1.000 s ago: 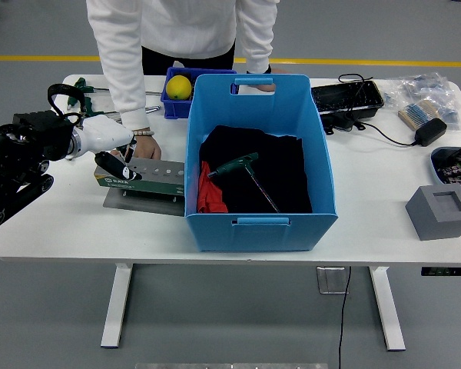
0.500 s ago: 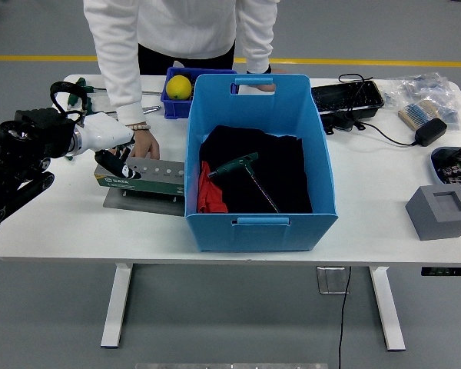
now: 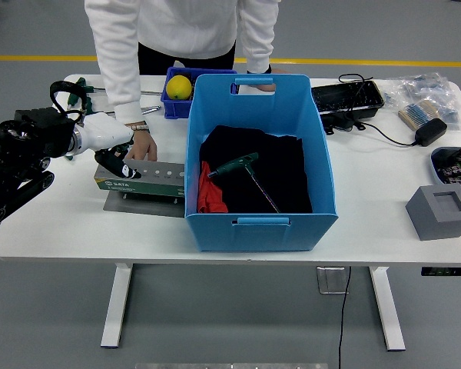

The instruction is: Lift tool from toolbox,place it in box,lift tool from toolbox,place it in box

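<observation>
Tool lies diagonally in box, green handle upper-left.

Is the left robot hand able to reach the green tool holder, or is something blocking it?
Probably yes. The left robot hand is already over the green tool holder's left end. The person's hand rests just behind the holder, not between them.
</observation>
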`<move>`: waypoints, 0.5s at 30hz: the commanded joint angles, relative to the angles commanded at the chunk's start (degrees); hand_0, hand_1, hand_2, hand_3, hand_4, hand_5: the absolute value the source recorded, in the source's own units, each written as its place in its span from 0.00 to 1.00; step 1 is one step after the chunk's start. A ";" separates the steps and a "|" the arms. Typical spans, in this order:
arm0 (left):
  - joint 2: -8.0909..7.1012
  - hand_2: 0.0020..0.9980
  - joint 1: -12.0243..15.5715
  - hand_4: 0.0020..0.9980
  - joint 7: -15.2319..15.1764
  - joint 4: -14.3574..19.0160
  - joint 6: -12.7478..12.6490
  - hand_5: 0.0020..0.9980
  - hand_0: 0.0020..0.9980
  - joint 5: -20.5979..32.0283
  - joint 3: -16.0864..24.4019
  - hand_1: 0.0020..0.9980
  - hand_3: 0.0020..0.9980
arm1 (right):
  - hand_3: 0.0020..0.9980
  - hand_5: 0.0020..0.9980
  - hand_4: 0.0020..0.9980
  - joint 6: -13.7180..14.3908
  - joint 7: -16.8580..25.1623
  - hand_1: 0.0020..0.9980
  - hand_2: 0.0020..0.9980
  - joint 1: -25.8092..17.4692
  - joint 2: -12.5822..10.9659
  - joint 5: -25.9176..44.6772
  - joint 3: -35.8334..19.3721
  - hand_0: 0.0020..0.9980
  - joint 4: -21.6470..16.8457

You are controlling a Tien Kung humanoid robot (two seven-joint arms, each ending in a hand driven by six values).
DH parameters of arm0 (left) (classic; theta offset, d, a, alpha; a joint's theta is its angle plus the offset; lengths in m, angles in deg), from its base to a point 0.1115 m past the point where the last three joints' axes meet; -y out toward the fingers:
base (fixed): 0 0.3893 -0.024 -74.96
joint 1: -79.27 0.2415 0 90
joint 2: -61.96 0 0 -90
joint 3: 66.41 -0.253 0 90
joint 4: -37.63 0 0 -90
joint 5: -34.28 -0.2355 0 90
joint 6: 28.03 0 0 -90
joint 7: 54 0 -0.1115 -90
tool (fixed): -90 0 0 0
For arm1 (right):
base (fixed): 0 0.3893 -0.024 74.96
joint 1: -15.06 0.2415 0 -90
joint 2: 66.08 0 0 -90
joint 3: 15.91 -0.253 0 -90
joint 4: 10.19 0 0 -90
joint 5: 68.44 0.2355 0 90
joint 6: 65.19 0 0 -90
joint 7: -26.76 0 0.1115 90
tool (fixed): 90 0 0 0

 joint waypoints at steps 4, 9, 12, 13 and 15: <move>0.05 0.22 0.17 0.85 -0.15 -0.49 -0.14 0.79 0.66 0.44 -0.44 0.26 0.24 | 0.56 0.67 0.77 0.01 0.13 0.62 0.69 0.00 0.01 0.56 0.43 0.65 0.02; 0.01 0.20 0.21 0.85 -1.50 -1.02 -1.98 0.80 0.53 0.95 -1.01 0.22 0.21 | 0.56 0.67 0.77 -0.01 -0.02 0.62 0.69 -0.09 0.08 0.12 0.04 0.65 0.06; -0.05 0.15 0.16 0.84 -2.37 -1.31 -3.36 0.77 0.34 1.09 -0.94 0.15 0.14 | 0.56 0.67 0.77 -0.03 -0.02 0.62 0.69 -0.11 0.09 0.06 -0.02 0.65 0.08; -0.06 0.15 0.18 0.84 -3.16 -1.54 -4.30 0.77 0.34 1.39 -0.90 0.15 0.14 | 0.56 0.67 0.77 -0.05 0.01 0.62 0.69 -0.11 0.08 0.13 0.04 0.65 0.09; -0.05 0.15 0.34 0.84 -4.63 -2.00 -6.14 0.77 0.34 2.00 -0.72 0.15 0.14 | 0.56 0.67 0.77 -0.05 0.07 0.62 0.69 -0.12 0.09 0.33 0.15 0.65 0.11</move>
